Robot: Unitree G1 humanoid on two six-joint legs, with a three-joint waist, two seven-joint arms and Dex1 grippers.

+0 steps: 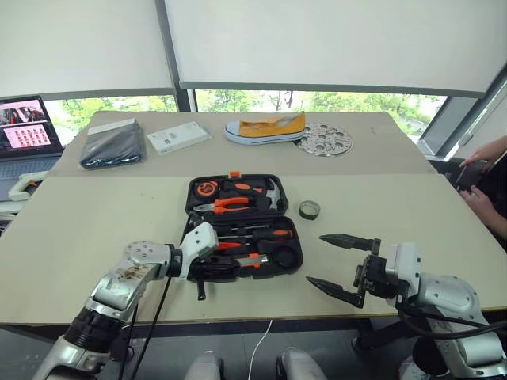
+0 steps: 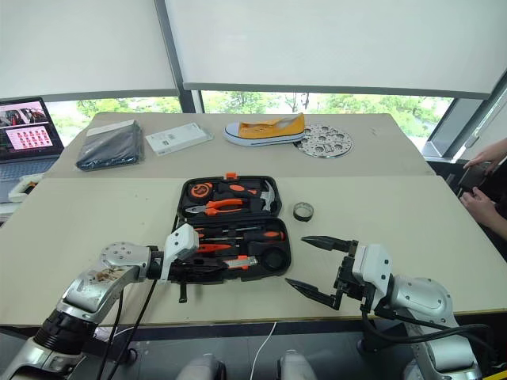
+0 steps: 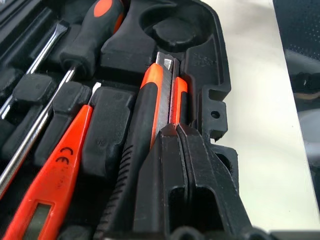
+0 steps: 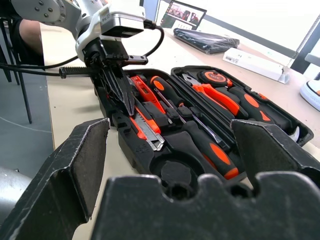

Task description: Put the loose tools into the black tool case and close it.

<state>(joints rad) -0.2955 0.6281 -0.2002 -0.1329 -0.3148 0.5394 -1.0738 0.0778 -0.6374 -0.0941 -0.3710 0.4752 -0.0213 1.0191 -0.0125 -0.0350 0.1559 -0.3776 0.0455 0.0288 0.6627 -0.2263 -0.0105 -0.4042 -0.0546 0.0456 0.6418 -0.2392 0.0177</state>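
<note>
You are pressing the utility knife (image 3: 155, 100) into the black tool case (image 1: 242, 229) with the closed left claw (image 3: 176, 134); next, the wide-open right claw (image 1: 339, 265) is needing the tape roll (image 1: 309, 209).

The left hand (image 3: 175, 137) covers the utility knife's (image 3: 150, 100) rear end.

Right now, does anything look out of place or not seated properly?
Yes. The tape roll lies on the table, outside the open tool case, whose round slot is empty. The utility knife looks slightly proud of its slot, with the shut left gripper pressing on it.
</note>
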